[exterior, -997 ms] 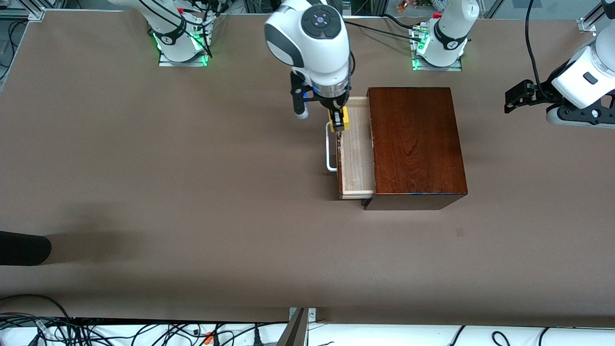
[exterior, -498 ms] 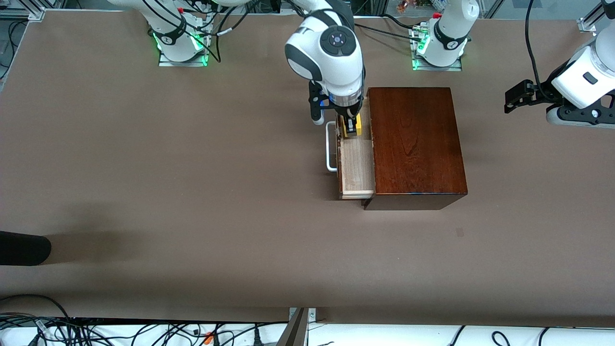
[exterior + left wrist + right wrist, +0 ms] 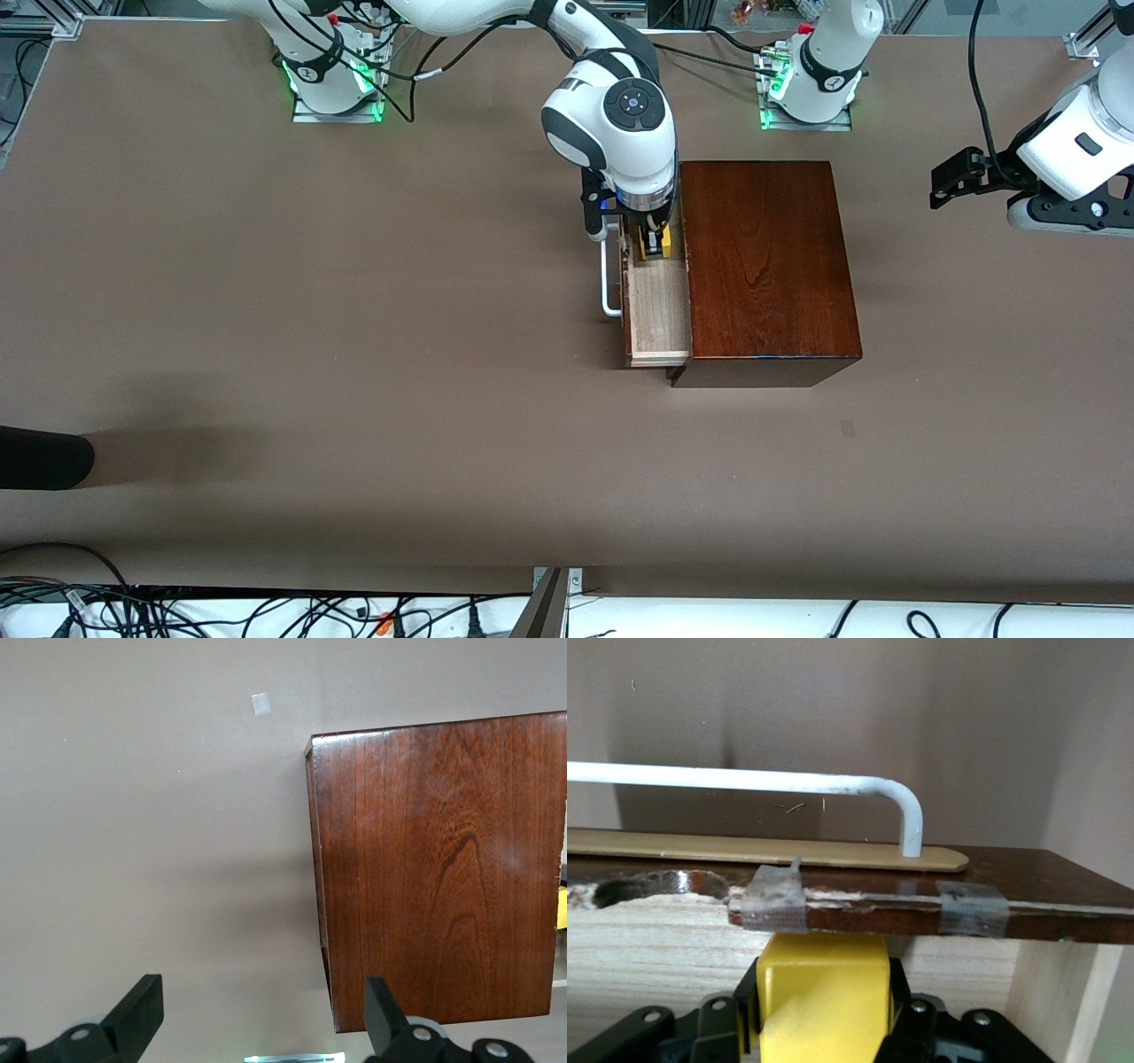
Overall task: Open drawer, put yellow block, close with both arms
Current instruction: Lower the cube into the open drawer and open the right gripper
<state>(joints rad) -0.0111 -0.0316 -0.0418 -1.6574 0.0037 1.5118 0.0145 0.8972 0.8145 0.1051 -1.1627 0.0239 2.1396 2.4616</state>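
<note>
The yellow block (image 3: 654, 245) sits low inside the open drawer (image 3: 657, 310), pinched between the right gripper (image 3: 653, 241) fingers — dead centre, no clock offset. At three o'clock, the left gripper (image 3: 952, 177) waits with fingers spread, empty.

Your brown bench (image 3: 354, 310) carries a small pale square mark (image 3: 849, 429) nearer the front camera than the box. A dark rounded object (image 3: 40, 457) pokes in at the right arm's end. Tangled cables (image 3: 221, 611) run along the nearest edge, beside a metal bracket (image 3: 556, 580).
</note>
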